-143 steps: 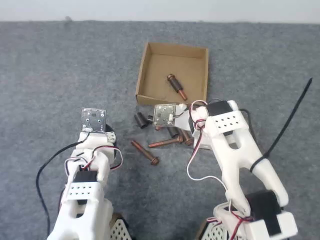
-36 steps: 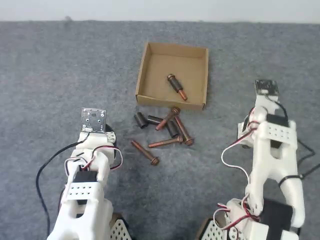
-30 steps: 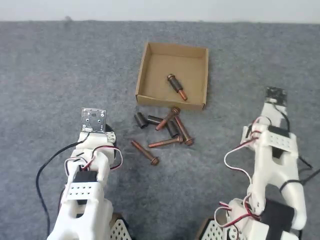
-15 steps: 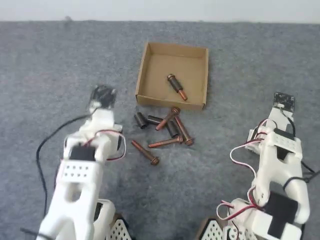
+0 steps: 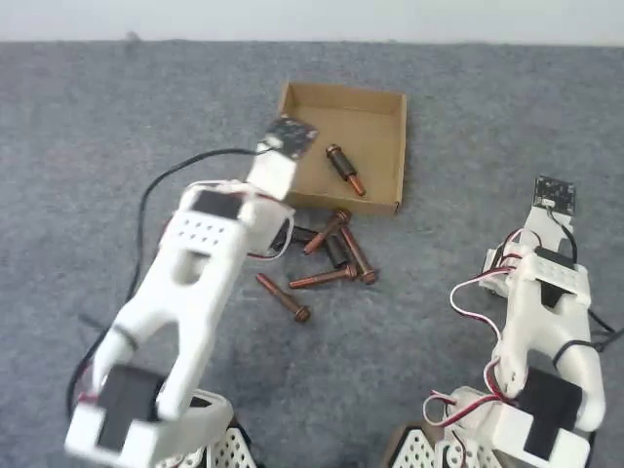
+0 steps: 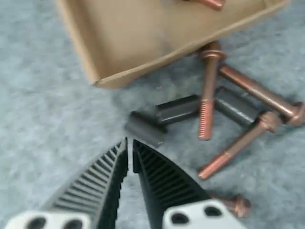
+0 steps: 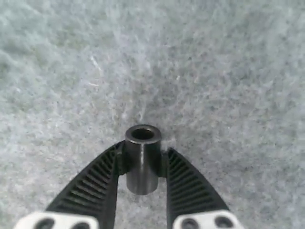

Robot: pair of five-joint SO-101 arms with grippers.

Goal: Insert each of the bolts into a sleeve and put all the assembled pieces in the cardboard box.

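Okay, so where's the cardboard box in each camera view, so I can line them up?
High view: the cardboard box sits in the upper middle of the picture.
Left wrist view: the cardboard box lies just beyond the shut jaws, with its open inside facing the camera.
Right wrist view: it faces grey carpet, with a sleeve upright between the jaws.
Shared landmark: the bolt with its head at the box's front wall.
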